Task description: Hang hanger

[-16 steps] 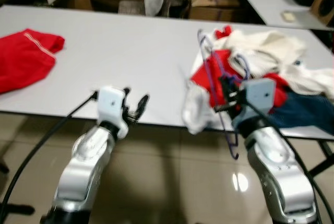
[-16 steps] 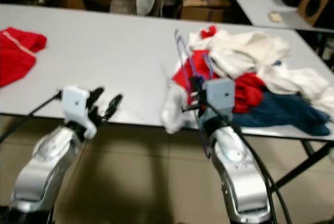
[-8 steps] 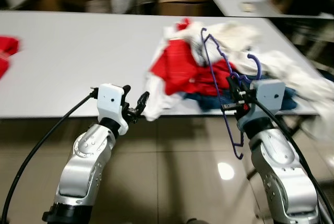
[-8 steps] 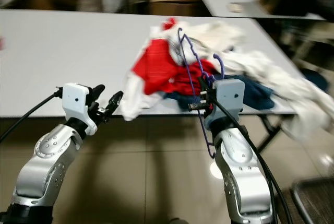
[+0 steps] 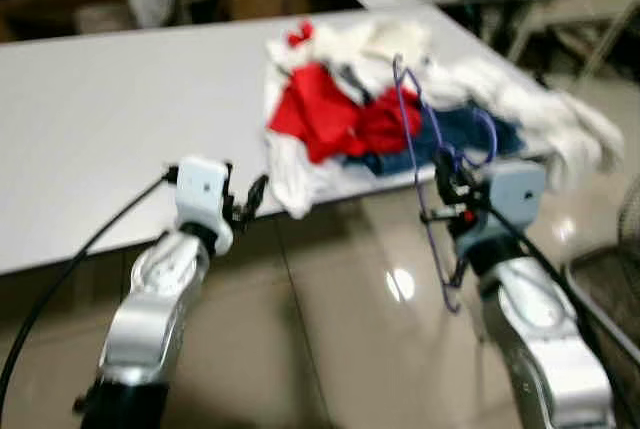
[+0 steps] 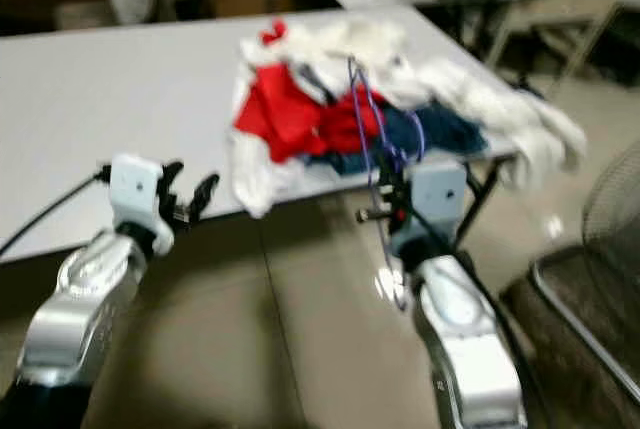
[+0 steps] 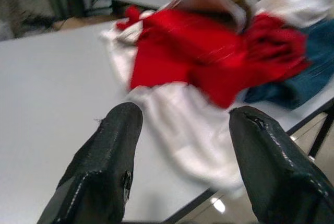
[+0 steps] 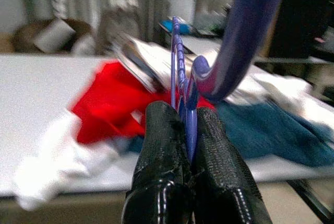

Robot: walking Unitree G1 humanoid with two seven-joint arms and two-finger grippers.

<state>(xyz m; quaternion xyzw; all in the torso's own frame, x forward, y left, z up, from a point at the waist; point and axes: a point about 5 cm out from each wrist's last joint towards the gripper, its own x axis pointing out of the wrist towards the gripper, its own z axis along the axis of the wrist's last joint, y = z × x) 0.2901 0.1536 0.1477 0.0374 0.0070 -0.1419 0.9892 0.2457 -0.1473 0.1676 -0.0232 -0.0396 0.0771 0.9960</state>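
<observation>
One heap of clothes [image 5: 400,109] beside purple hanger [image 5: 425,179] on white table [image 5: 100,139]

A white table [image 5: 90,139] carries a heap of clothes [image 5: 400,114].

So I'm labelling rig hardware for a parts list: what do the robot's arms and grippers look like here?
Both arms are silver, rounded metal segments. The left gripper and right gripper each have two long black fingers on a pale boxy wrist block. Black cables trail from both wrists; a red spot shows by the right gripper.
</observation>
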